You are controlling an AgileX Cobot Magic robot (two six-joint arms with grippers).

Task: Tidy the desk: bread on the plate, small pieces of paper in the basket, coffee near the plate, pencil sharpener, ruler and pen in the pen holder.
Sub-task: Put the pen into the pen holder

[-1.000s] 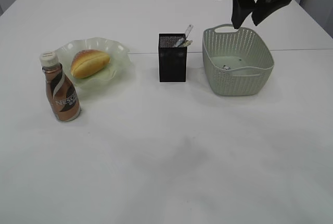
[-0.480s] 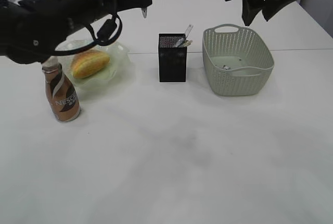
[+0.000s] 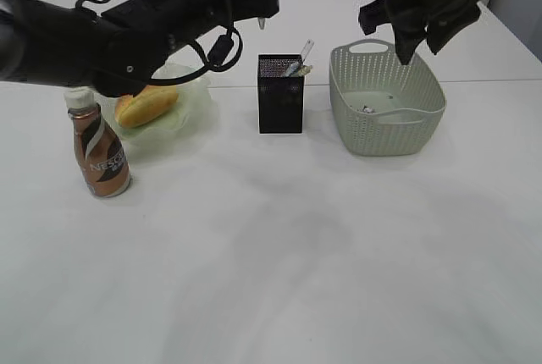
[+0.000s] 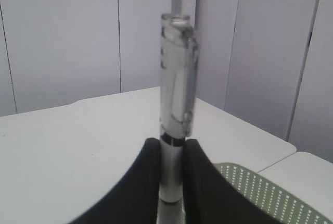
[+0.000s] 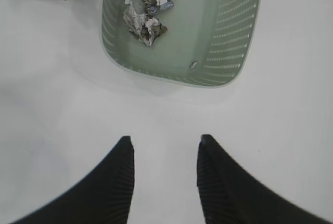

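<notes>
Left gripper [image 4: 170, 182] clamps a pen [image 4: 177, 104]; right gripper [image 5: 164, 153] hangs empty (jaws apart).

Looks down from the front at the desk [image 3: 271, 254]; wrist views sit close; all share the basket [image 3: 385, 114] [image 4: 260, 190] [image 5: 229, 41].

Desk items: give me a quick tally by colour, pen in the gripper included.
Green: 2, plate, basket
Brown: 1, coffee
Golden-yellow: 1, bread
Black: 1, pen holder
Clear: 2, pen held by left gripper, ruler in pen holder
Total: 7, plus the yellowish thing in the pen holder and the paper scraps in the basket
</notes>
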